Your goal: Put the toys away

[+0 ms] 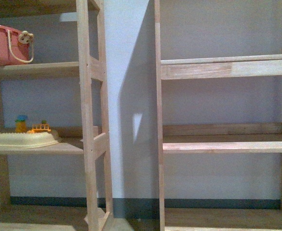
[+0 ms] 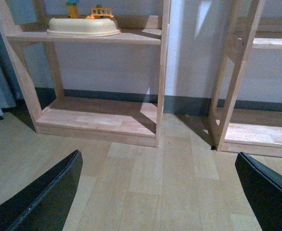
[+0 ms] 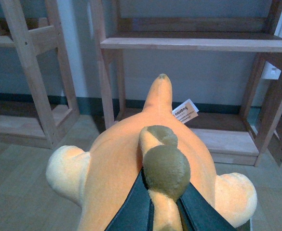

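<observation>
Because neither arm reaches into the front view, that picture gives only furniture: the right shelf unit [image 1: 227,70] with bare boards, and to its left, across a strip of white wall, the left shelf unit [image 1: 90,120]. On that neighbour a pink basket [image 1: 6,45] on the upper board is cut off by the frame edge. One board lower sits a cream tub [image 1: 22,139], with small yellow toys [image 1: 39,128] on top of it that are too blurred to name.

The orange plush animal [image 3: 121,163] shows only in the right wrist view, and only from behind and above. Its face is hidden, its lower body runs out of the picture, and the print on its white tag [image 3: 184,111] cannot be read. It hangs off the floor in front of the right shelf unit, its tapered end pointing toward the lower boards.

The right gripper [image 3: 164,214] is pinched onto the plush. Its dark fingers [image 3: 131,207] press in from both sides on the ridge just under a round olive bump [image 3: 167,168]. The wrist looks level toward the unit.

The left gripper [image 2: 158,161] is spread wide, with one black finger [image 2: 49,197] at each lower corner and only pale floor between them. It is tilted down toward the floor, facing the gap to the left of the right shelf unit.
</observation>
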Robot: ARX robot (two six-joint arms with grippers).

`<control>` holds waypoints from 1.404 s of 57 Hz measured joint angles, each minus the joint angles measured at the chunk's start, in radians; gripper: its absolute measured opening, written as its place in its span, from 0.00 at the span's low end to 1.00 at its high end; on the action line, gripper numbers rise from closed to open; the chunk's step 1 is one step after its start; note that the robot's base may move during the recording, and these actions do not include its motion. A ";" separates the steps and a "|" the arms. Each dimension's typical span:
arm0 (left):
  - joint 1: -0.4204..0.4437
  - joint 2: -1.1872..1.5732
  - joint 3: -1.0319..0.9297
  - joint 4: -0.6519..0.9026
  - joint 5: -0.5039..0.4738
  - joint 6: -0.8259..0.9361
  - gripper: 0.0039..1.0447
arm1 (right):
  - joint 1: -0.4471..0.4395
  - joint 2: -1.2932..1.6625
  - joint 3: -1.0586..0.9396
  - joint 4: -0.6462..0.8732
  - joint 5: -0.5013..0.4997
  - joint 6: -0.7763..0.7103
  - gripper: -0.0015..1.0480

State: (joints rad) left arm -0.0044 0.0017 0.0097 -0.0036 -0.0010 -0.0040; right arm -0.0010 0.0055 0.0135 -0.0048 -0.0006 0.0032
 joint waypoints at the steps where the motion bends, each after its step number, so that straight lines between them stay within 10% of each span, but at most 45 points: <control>1: 0.000 0.000 0.000 0.000 0.000 0.000 0.94 | 0.000 0.000 0.000 0.000 0.000 0.000 0.05; 80: 0.000 0.000 0.000 0.000 0.000 0.000 0.94 | 0.000 0.000 0.000 0.000 0.000 0.000 0.05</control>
State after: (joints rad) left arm -0.0040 0.0013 0.0097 -0.0036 -0.0010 -0.0040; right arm -0.0010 0.0055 0.0135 -0.0048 -0.0006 0.0029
